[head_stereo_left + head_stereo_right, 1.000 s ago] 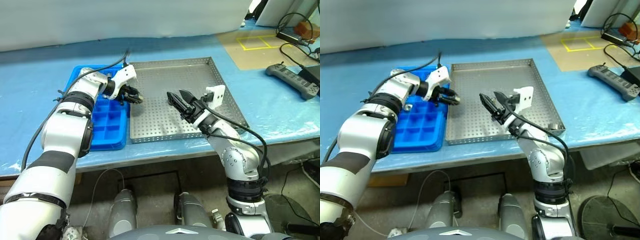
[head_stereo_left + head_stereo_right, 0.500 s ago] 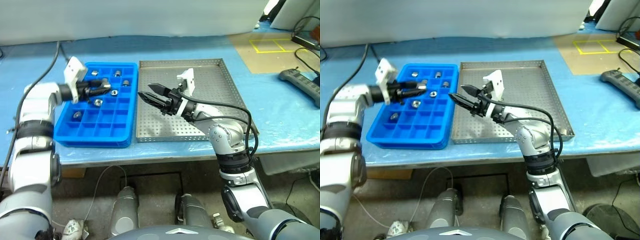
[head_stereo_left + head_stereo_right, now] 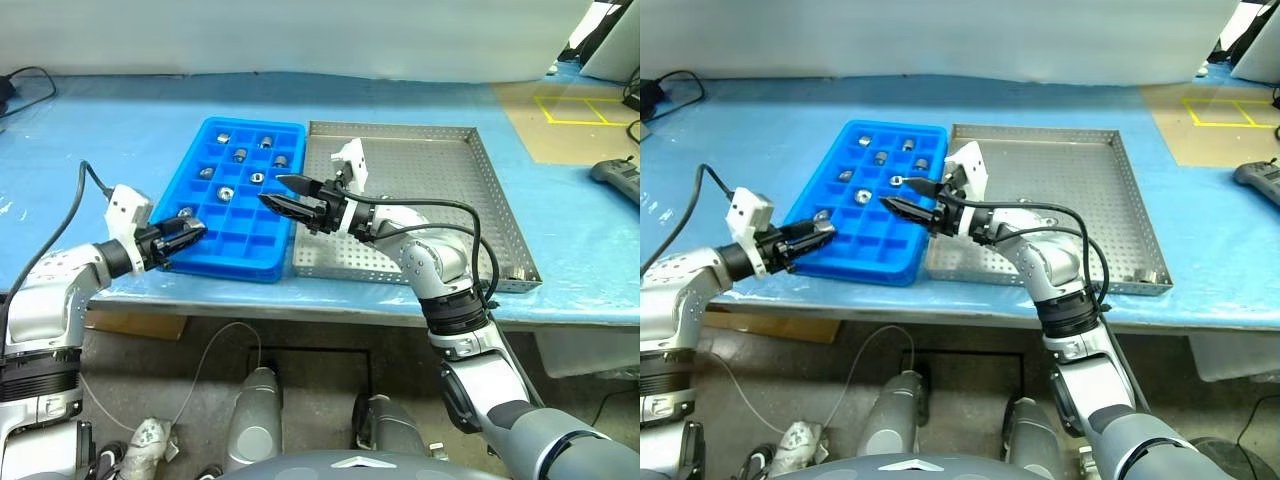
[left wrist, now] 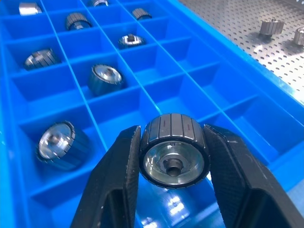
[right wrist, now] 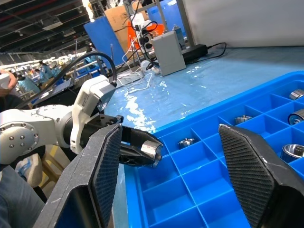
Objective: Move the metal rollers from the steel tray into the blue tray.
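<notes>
We're looking at the roller [image 4: 174,158] up close from the left wrist: a short dark-grey ribbed cylinder with a shiny recessed face and a small hub in the middle. The left gripper [image 4: 174,164] has it pinched between both black fingers, hovering over the near-left corner of the blue tray [image 3: 262,262]. Several more rollers [image 3: 240,154] already sit one per compartment toward the tray's far end, and a couple [image 4: 269,26] are still lying on the steel tray [image 3: 450,180]. The right gripper [image 3: 280,192] hangs over the blue tray's right edge, fingers spread and holding nothing. Compared with a second ago, the left arm has swung out from the trays' shared edge to the tray's left side, and the right gripper has come across from the steel tray.
</notes>
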Tool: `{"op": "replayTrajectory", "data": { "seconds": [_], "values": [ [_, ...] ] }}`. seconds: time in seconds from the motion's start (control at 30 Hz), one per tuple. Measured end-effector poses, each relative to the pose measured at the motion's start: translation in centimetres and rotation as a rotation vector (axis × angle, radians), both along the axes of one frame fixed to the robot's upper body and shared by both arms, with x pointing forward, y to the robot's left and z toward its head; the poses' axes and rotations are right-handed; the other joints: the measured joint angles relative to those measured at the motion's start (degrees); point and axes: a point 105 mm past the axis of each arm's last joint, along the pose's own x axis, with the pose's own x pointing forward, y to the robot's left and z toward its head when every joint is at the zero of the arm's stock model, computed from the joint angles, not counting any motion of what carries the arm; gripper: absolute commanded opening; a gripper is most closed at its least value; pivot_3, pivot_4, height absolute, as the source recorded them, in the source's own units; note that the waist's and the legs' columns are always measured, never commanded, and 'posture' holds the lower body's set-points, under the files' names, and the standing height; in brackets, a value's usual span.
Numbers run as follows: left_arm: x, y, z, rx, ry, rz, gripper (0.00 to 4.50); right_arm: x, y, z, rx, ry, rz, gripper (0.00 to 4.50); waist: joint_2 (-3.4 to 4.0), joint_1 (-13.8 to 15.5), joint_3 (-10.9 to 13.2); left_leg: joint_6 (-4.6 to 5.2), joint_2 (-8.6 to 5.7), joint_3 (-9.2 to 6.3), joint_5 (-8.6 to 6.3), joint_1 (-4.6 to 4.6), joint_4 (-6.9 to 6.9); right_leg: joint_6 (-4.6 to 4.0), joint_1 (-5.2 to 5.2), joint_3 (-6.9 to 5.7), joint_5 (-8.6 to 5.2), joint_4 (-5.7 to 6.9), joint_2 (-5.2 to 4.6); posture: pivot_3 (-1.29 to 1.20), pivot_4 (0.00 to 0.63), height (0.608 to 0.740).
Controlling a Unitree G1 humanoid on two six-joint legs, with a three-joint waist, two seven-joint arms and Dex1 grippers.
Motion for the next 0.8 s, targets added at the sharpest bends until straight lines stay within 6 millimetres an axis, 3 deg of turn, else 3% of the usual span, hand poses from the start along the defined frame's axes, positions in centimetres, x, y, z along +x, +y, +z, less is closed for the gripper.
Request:
{"op": "replayTrajectory", "data": {
  "seconds": [0.13,0.33,0.43,0.53,0.73,0.8],
  "values": [
    [0.2,1.0,-1.5,-0.008,0.057,0.056,1.74,0.1,-0.1,-0.3,-0.009,0.004,-0.013,3.37,-0.02,-0.17,-0.01,-0.06,0.01,-0.08,0.04,0.04,-0.02,-0.01,-0.03,0.03,0.01,0.03,0.10,0.21,0.150,0.740],
    [0.4,1.4,-1.6,0.005,0.074,0.052,3.70,0.3,-0.3,-0.9,-0.017,0.017,-0.039,3.37,0.04,-0.13,-0.07,-0.09,-0.01,-0.06,0.06,0.03,-0.01,-0.44,-0.02,0.05,0.16,-0.01,0.14,0.18,0.150,0.740],
    [0.6,1.0,-1.5,0.017,0.070,0.035,3.70,0.3,-0.5,-1.1,-0.020,0.024,-0.044,3.37,0.13,-0.05,-0.12,-0.09,0.00,-0.06,0.06,0.03,-0.01,-0.44,0.00,0.03,0.15,0.02,0.14,0.17,0.150,0.740],
    [0.8,-0.5,-0.9,-0.039,0.075,-0.020,3.70,0.4,-0.9,-1.2,-0.028,0.024,-0.055,3.37,0.10,0.00,-0.11,-0.10,-0.02,-0.06,0.06,0.01,0.03,-0.38,0.03,0.04,0.18,0.04,0.10,0.15,0.150,0.740],
    [1.7,-7.1,5.9,-0.158,-0.108,-0.259,3.70,2.6,-4.1,-1.2,-0.085,-0.017,-0.229,3.37,0.00,-0.17,-0.11,-0.29,-0.05,-0.03,0.19,0.05,0.06,-0.37,0.10,0.06,0.34,0.08,0.08,0.10,0.150,0.740],
    [1.8,-9.2,6.5,-0.184,-0.126,-0.320,3.70,3.9,-5.8,-1.8,-0.130,-0.020,-0.329,3.37,0.00,-0.53,-0.12,-0.34,-0.04,-0.03,0.23,0.07,0.11,-0.39,0.10,0.09,0.38,0.07,0.10,0.09,0.150,0.740]
  ]
}}
